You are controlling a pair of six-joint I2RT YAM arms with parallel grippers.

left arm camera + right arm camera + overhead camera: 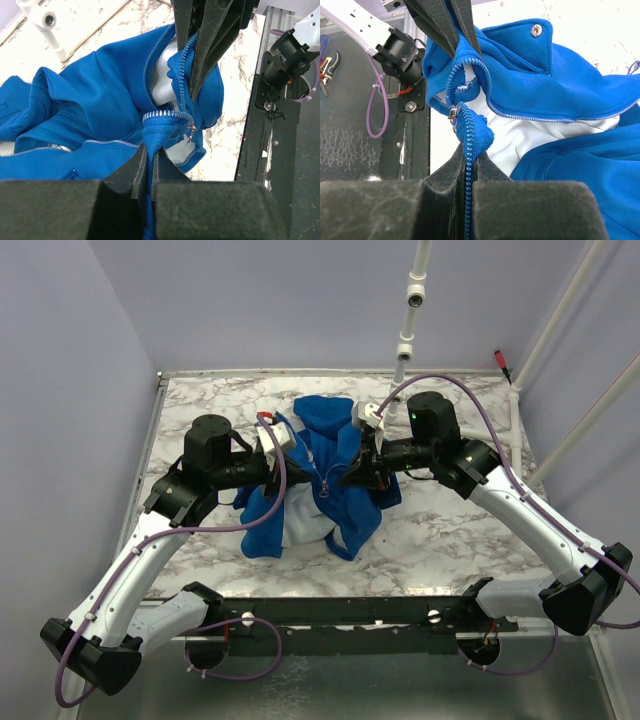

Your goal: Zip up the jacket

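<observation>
The left gripper [300,462] reaches in from the left with its jaws closed flat on a fold of the jacket [325,425]. Its own camera shows the blue cloth squeezed between the black pads [149,156], just below the slider [191,131]. In the right wrist view the same gripper [462,46] comes down from the top, pinching the edge where the zipper [465,130] loops over.

The right gripper [352,475] meets it from the other side, also closed, with almost no gap. It clamps the zipper, whose blue teeth run straight into the jaws [469,156]. From the left wrist it shows as dark fingers [192,82] nipping the zipper above the slider. The two grippers sit near each other, with the slider [452,112] between them.

The jacket lies bunched in the middle of the marble table [450,530], between the two arms, royal blue and soft, much folded. Its front gapes open, and pale lining [530,135] shows in the gap and at the lower left of the heap. The silver pull hangs loose from the slider. To the right a metal snap [536,31] sits on a blue flap.
</observation>
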